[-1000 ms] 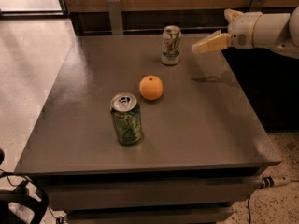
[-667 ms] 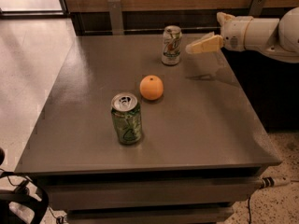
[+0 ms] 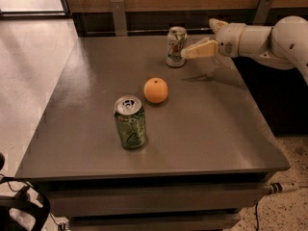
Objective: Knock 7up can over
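Note:
The 7up can (image 3: 175, 47), pale silver-white with green lettering and a red spot, stands upright near the far edge of the grey table (image 3: 211, 129). My gripper (image 3: 193, 51) reaches in from the right on a white arm (image 3: 269, 37), level with the can's upper half. Its tan tip is at the can's right side; I cannot tell whether it touches.
An orange (image 3: 156, 90) lies mid-table, in front of the 7up can. A darker green can (image 3: 130, 122) stands upright nearer the front left. A wooden wall with metal brackets (image 3: 118, 16) runs behind the table. Floor drops off on the left and right.
My gripper has moved left along the back of the table, closing the gap to the 7up can's right side. The can, orange and green can have not moved.

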{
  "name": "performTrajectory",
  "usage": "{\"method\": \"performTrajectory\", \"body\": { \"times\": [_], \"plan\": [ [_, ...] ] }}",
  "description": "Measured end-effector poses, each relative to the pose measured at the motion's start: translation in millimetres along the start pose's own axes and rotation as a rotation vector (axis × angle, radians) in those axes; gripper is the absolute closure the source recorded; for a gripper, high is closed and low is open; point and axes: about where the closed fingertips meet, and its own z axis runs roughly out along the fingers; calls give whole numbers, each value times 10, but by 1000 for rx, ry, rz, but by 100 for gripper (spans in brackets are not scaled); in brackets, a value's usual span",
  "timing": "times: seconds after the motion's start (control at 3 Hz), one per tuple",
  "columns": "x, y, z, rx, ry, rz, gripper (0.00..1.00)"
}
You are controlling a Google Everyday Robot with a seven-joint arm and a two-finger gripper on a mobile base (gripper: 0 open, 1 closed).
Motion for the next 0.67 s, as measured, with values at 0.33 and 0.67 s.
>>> {"method": "performTrajectory", "body": {
  "times": [0.33,0.67],
  "plan": [
    [55,69,106,-28,-22,23,0],
    [102,94,212,-49,-43,43,0]
  ]
}}
